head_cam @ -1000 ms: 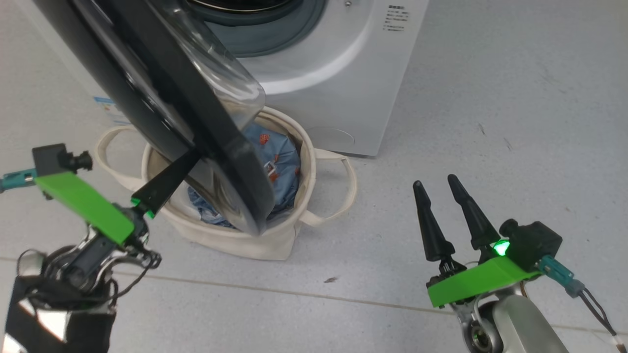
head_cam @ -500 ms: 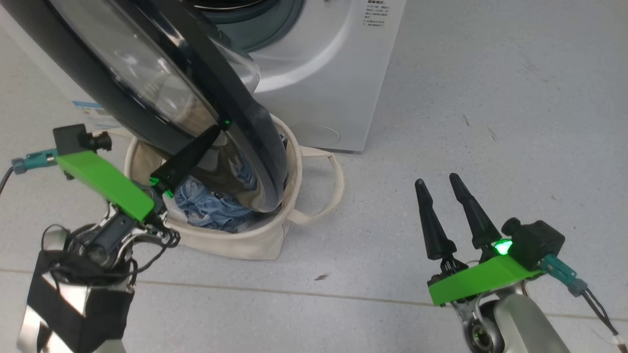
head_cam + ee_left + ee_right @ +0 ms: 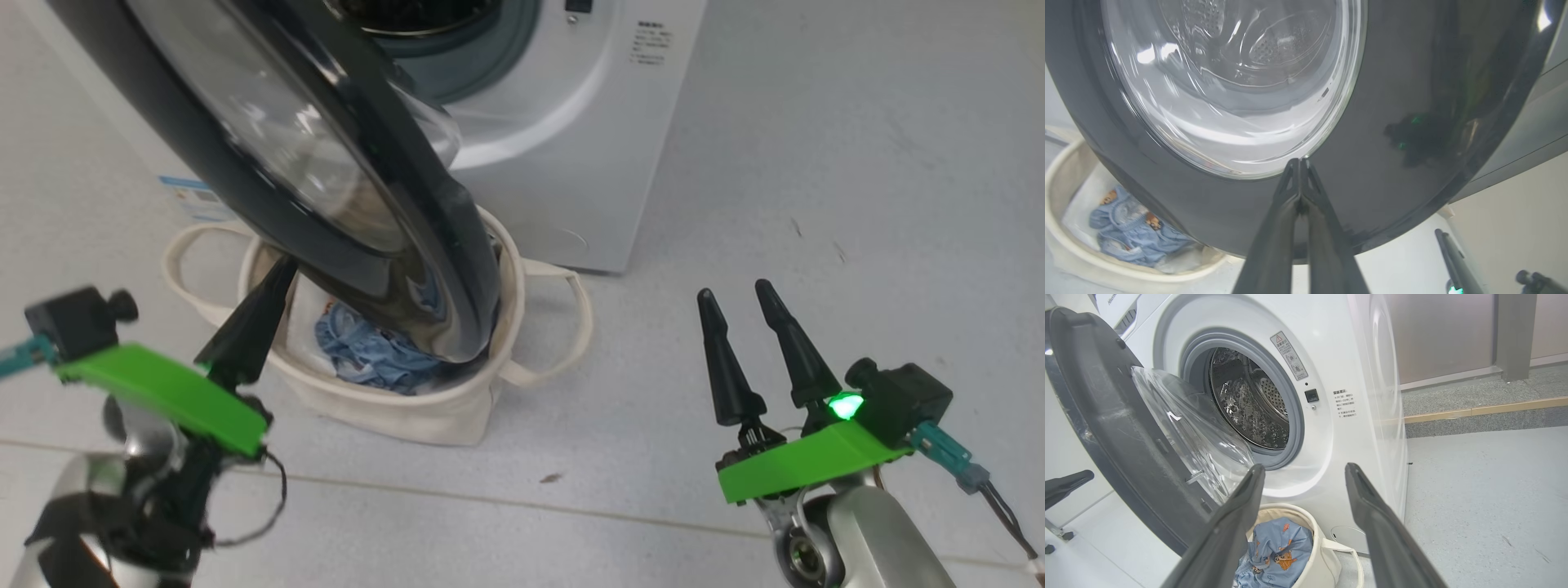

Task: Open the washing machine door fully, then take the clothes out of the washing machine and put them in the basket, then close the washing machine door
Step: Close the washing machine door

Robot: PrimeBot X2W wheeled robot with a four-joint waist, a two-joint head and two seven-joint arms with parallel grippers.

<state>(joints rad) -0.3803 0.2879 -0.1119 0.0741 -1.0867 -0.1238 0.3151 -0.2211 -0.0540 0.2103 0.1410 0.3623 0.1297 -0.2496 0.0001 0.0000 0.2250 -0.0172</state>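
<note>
The washing machine [image 3: 571, 163] stands with its door [image 3: 424, 269] half open, the black rim hanging over the basket [image 3: 424, 408]. Light blue clothes [image 3: 367, 359] lie inside the basket, also seen as clothes [image 3: 1278, 547] and clothes [image 3: 1131, 237]. My left gripper [image 3: 282, 269] is shut and empty, its tips [image 3: 1299, 161] at the door's [image 3: 1404, 81] outer face where glass meets rim; I cannot tell whether they touch it. My right gripper [image 3: 735, 291] is open and empty, off to the right over the floor. In the right wrist view the drum [image 3: 1249, 404] looks bare.
Grey floor [image 3: 816, 163] spreads to the right of the washing machine. A raised step [image 3: 1486, 412] runs along the wall behind it. The basket's loop handles stick out at both sides. A blue label [image 3: 196, 196] sits low on the machine's front.
The door has swung round toward the machine, its outer face now turned to me. My left gripper has drawn back a little to the left at the door's outer face. The head camera shifted slightly.
</note>
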